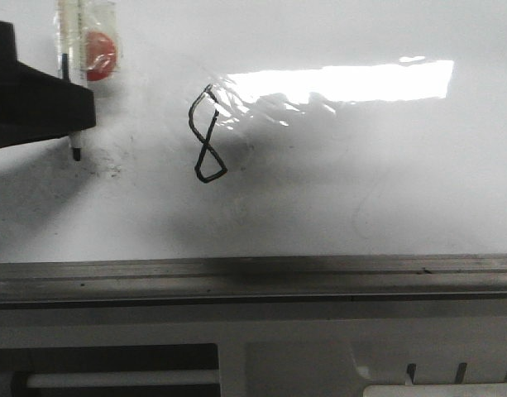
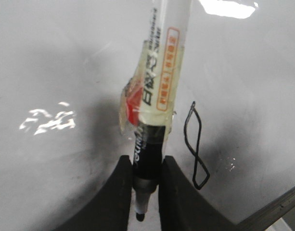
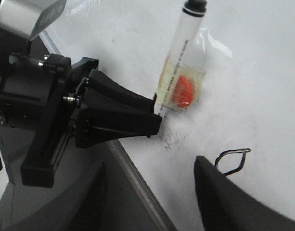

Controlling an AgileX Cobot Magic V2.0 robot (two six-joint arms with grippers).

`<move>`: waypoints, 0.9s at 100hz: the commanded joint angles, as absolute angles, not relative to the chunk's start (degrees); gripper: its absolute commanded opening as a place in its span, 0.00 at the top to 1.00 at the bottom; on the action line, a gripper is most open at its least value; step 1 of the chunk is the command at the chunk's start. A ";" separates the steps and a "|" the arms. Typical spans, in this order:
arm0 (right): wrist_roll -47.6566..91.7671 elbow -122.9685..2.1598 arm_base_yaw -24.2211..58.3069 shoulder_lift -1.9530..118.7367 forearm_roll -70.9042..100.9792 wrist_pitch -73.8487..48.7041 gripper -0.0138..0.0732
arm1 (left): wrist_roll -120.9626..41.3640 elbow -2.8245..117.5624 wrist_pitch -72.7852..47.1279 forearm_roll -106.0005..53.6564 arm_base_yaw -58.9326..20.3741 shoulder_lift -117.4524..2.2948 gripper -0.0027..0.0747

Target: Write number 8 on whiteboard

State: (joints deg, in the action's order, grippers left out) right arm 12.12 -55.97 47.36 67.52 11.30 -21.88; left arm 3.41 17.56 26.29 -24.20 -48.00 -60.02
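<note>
Up close, the marker (image 2: 154, 96) carries an orange-bordered label with Chinese characters too blurred to read, under clear tape with a red patch. The left end effector (image 2: 146, 192) is clenched on its black barrel. The right end effector (image 3: 152, 202) is spread, holding nothing. The number 8 (image 1: 207, 134) sits mid-whiteboard (image 1: 361, 190), beside a bright glare patch (image 1: 344, 81); a grey edge rail (image 1: 253, 277) runs below.

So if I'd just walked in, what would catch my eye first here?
Probably the number 8, drawn in thin black line near the middle of the whiteboard, right beside a bright glare patch. Next, at the far left of the front view, the left claw shut on a marker pen wrapped in clear tape, its tip on or just above the board near some dark specks.
</note>
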 commanded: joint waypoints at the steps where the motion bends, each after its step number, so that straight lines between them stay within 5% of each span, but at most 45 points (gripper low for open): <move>1: 12.09 -57.64 46.86 66.02 11.75 -17.95 0.43 | 3.94 19.38 24.71 -28.38 -47.47 -57.50 0.99; 25: 12.09 -57.64 46.86 66.02 11.75 -17.95 0.43 | 3.94 21.27 12.27 -31.09 -47.47 -57.74 0.99; 79: 11.96 -57.64 46.86 66.02 13.54 -18.40 0.43 | 4.26 22.54 11.59 -33.79 -47.47 -60.32 0.99; 90: 11.96 -57.64 46.86 66.02 13.77 -18.40 0.43 | 4.26 22.54 11.46 -34.35 -47.47 -60.32 0.90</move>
State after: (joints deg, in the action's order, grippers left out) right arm 12.12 -55.97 47.36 67.52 13.17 -21.88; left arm 3.63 20.86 8.19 -33.59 -47.53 -60.69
